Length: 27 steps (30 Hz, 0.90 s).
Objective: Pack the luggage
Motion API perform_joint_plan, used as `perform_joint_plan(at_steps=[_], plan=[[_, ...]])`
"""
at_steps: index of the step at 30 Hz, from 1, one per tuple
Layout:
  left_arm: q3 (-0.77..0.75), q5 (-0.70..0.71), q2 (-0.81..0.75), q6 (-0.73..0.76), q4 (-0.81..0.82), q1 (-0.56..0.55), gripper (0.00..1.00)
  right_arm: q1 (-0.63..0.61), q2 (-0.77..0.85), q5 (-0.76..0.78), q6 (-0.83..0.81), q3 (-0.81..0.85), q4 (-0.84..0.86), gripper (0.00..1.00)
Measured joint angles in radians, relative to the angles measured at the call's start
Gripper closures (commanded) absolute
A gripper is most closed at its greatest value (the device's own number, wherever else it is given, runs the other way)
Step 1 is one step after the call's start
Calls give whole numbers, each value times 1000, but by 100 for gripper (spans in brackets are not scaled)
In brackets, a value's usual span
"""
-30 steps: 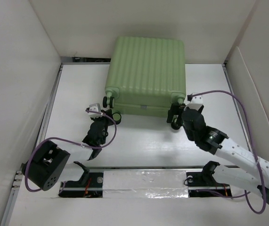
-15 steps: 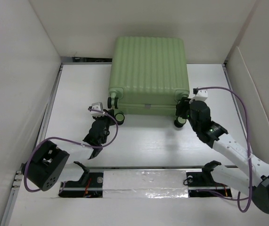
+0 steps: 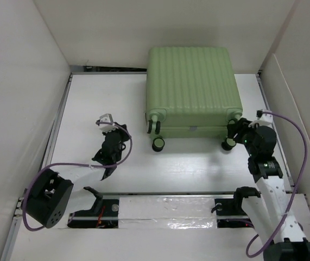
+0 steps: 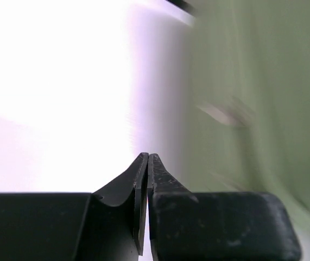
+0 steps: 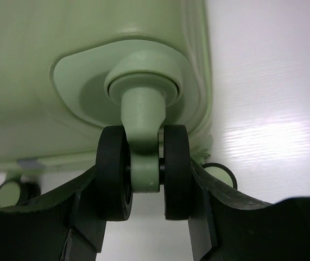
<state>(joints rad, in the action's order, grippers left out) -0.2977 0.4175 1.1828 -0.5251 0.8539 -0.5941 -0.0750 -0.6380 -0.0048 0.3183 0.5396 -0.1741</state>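
The luggage, a light green ribbed suitcase, lies closed and flat at the back of the white table, its wheels toward me. My right gripper is shut on its near right double wheel, with a finger pressed against each black tyre. The shell fills the upper left of the right wrist view. My left gripper is shut and empty, a little left of the luggage's left wheels and apart from them. In the left wrist view its tips meet and the shell shows as a green blur.
White walls enclose the table on the left, back and right. A slanted panel stands close to the right of my right arm. A metal rail runs along the near edge between the arm bases. Another wheel sits behind the gripped one.
The luggage has slid to the right with my right gripper holding its wheel. My right arm has swung toward the right wall. My left gripper has barely moved; the luggage's wheels have moved away from it.
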Motion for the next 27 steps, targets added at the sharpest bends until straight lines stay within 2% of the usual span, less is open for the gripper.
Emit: perform_joint_plan(at_steps=[4,10,13,17,19,20,23,27], plan=[[2,150,-14,-9,-61,92,100,151,31,-21,-39,0,-19,100],[8,153,-15,-19,-53,150,100,179,48,-68,-73,1,-39,100],[50,26,-15,-10,50,142,100,188,41,-90,-84,8,-46,100],[87,-212,-24,34,138,51,100,192,24,-97,-95,31,-74,100],[111,-309,-48,48,172,30,88,192,17,-98,-98,39,-84,100],[127,-345,-61,57,190,28,77,192,14,-101,-98,42,-87,100],[148,-434,-51,76,226,28,63,192,14,-113,-98,43,-88,100],[143,-541,53,82,305,23,58,192,15,-119,-97,43,-88,100]])
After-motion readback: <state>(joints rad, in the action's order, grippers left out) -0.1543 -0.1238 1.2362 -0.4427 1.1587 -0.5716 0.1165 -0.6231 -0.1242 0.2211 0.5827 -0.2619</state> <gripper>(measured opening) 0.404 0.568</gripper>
